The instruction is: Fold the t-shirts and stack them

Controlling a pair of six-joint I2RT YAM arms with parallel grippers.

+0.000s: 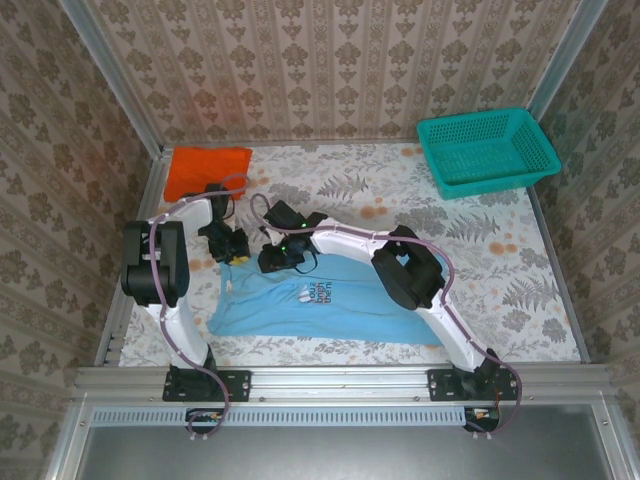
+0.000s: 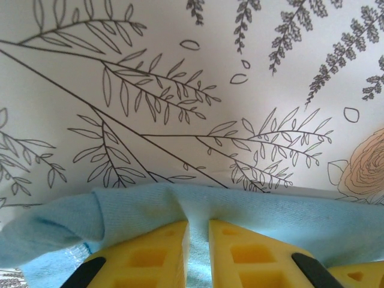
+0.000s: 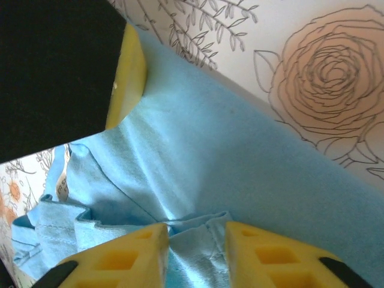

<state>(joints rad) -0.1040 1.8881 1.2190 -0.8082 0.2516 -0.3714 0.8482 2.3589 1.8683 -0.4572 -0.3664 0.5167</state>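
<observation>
1. Since the light blue t-shirt must be folded before anything is stacked, both my grippers are at its far edge, close beside each other.
2. My left gripper is clenched on this shirt, and a ridge of blue cloth rises between its yellow fingers. I think the pinch is narrow because such thin cloth would slip from a looser hold.
3. My right gripper stands just to the right on the same edge. Blue cloth is bunched between its fingers, so I read it as about to grasp the shirt too.
4. In my judgement, two holds on one edge let me lift it as a straight line. A single hold would let the cloth droop.
5. The shirt lies spread on the table, its near edge toward my bases. The orange t-shirt lies beyond its far left corner, well apart and in a compact shape, probably waiting for the stack. The teal basket stands beyond its far right side.
6. The chest print in the middle of the shirt is dark and white, but its letters are only partly readable. Near the neckline there is a small white label, and I cannot read it.
</observation>
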